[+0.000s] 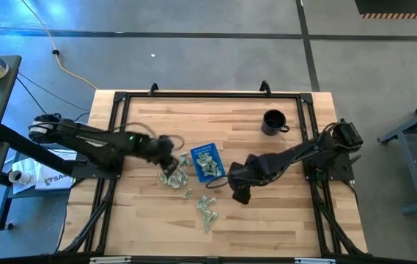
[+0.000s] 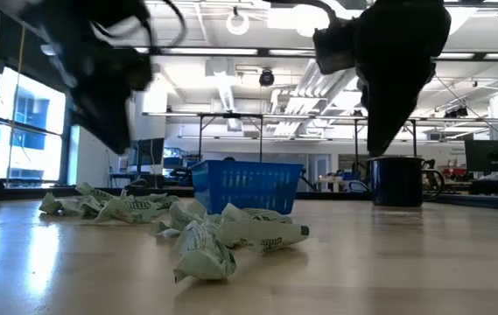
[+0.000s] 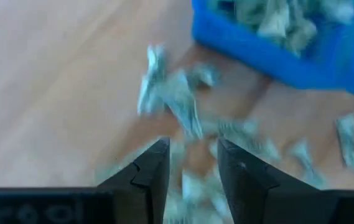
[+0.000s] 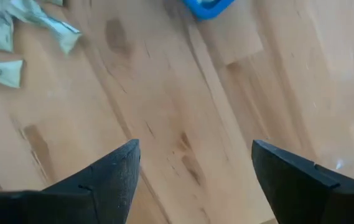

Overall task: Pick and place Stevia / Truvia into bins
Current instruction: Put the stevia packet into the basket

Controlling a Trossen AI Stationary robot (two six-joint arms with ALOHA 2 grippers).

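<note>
Pale green sweetener packets lie in a loose pile (image 1: 173, 174) left of the blue tray (image 1: 209, 147), and a few more (image 1: 207, 209) sit nearer the table's near edge. Several packets are inside the tray. My left gripper (image 1: 168, 155) hovers over the left pile; in the left wrist view it (image 3: 192, 168) is open by a narrow gap, with packets (image 3: 177, 99) below and the tray (image 3: 270, 59) beyond. My right gripper (image 1: 236, 183) is just right of the tray and wide open (image 4: 195, 168) over bare wood. The low view shows both grippers lifted off the table.
A black mug (image 1: 274, 122) stands toward the table's far right. A black frame runs around the table edges. Bare wood lies right of the tray and along the near side. The low view shows the near packets (image 2: 231, 236) in front of the tray (image 2: 247, 188).
</note>
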